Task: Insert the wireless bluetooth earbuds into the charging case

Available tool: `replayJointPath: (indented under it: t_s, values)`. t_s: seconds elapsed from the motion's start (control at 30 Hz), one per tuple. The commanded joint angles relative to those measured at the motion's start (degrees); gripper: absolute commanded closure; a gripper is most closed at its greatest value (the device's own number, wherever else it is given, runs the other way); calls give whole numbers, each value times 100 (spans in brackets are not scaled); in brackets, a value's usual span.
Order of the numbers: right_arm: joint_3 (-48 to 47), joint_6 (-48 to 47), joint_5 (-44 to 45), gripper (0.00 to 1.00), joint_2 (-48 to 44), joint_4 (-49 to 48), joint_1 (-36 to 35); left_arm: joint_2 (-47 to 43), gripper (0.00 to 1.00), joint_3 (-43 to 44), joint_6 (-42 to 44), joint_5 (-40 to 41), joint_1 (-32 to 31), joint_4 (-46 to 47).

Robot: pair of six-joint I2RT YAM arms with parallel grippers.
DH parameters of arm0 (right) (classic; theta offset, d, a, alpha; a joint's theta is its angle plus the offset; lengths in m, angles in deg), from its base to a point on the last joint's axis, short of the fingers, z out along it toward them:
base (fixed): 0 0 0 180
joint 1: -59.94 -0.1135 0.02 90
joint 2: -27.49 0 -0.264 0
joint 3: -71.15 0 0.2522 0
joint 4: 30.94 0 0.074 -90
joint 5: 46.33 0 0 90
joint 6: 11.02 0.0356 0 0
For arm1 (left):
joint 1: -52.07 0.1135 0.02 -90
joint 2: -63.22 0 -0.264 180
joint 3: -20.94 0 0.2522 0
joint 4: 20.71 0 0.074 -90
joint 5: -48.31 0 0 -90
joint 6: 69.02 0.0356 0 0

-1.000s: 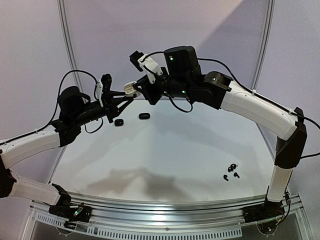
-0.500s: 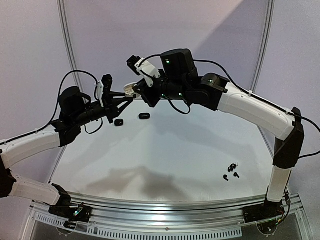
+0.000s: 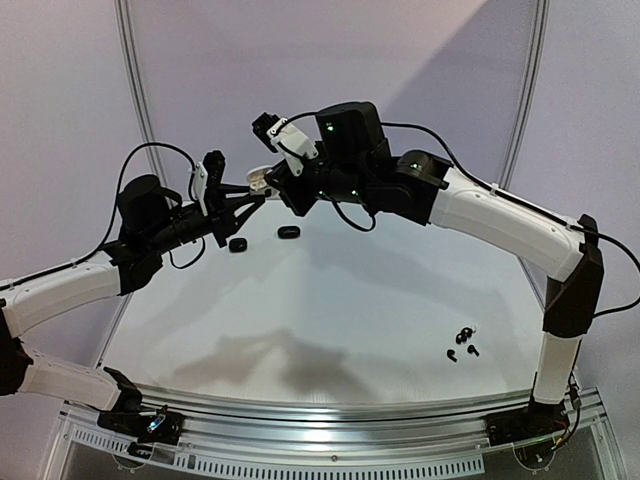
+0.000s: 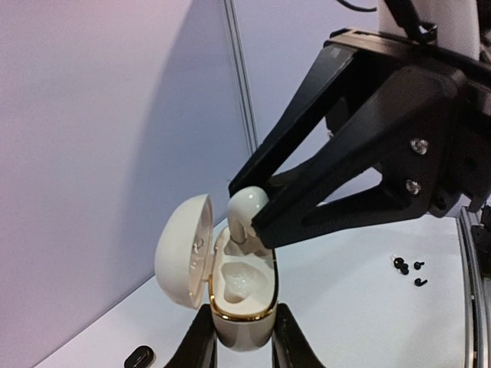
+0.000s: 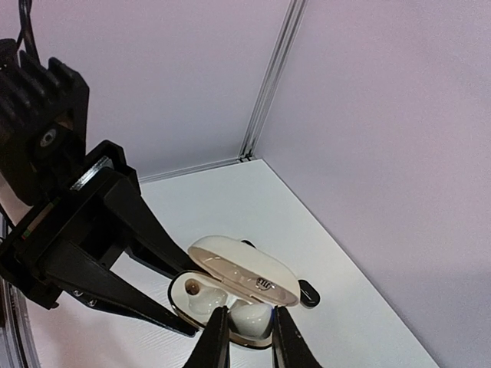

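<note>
Over the table [image 3: 330, 300], raised left claw [image 4: 244, 339] clamps case [image 4: 184, 253]; right claw [image 5: 247, 339] pinches earbud [image 4: 247, 205]

High over the far left of the table [image 3: 330, 300], your left gripper [image 4: 242, 341] holds the open white case [image 4: 239, 303], and your right gripper [image 5: 247, 326] pinches a white earbud [image 4: 247, 208] at its mouth. The two grippers crowd that spot, and nothing else fits between them. Under them, two black cases [image 3: 238, 245] lie apart on the table, with air above each. You can pass freely over the wide middle; only the black earbuds [image 3: 462, 345] sit near the front right.
</note>
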Motion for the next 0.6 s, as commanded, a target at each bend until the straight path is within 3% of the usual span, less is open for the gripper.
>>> replayJointPath:
  t_s: [0.0, 0.57]
  values:
    - [-21, 172, 332, 95, 284, 192, 15, -121, 100, 4, 135, -388, -67, 626]
    - [-177, 245, 247, 92, 382, 182, 14, -156, 100, -23, 118, -412, -68, 633]
